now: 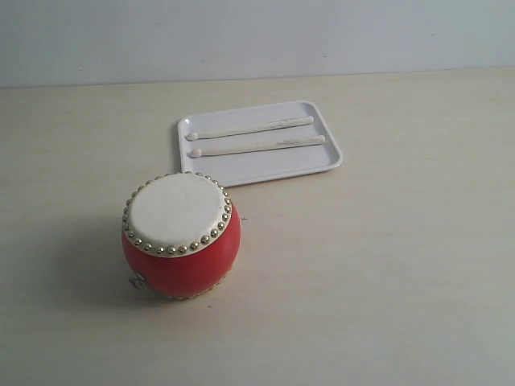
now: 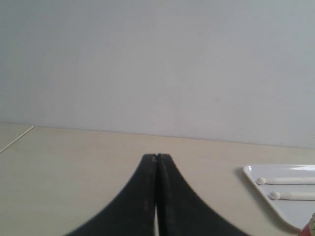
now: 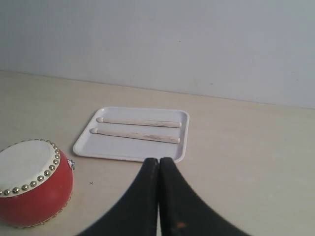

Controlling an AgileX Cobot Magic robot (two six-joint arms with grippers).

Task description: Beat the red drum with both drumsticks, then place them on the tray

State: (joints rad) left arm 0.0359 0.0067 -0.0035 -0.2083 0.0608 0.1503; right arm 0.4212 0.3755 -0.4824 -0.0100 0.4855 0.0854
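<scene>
Since the 2 drumsticks (image 1: 257,146) lie on the tray (image 1: 265,170) near the red drum (image 1: 181,241), with left gripper (image 2: 156,156) and right gripper (image 3: 158,160) clenched empty, I'd say either nothing has begun or everything is finished

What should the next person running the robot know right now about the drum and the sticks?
Left gripper: shut, holding nothing.
Right gripper: shut, holding nothing.
Neither gripper shows in the exterior view.
Red drum: upright on the table, close by a corner of the tray; the right wrist view shows a small gap between them.
Drumsticks: both lie side by side on the white tray.
Done: the sticks are on the tray. The pictures cannot show whether the drum was beaten.
Left: if it was not, take one stick in each gripper, beat the drum, and put them back.
</scene>
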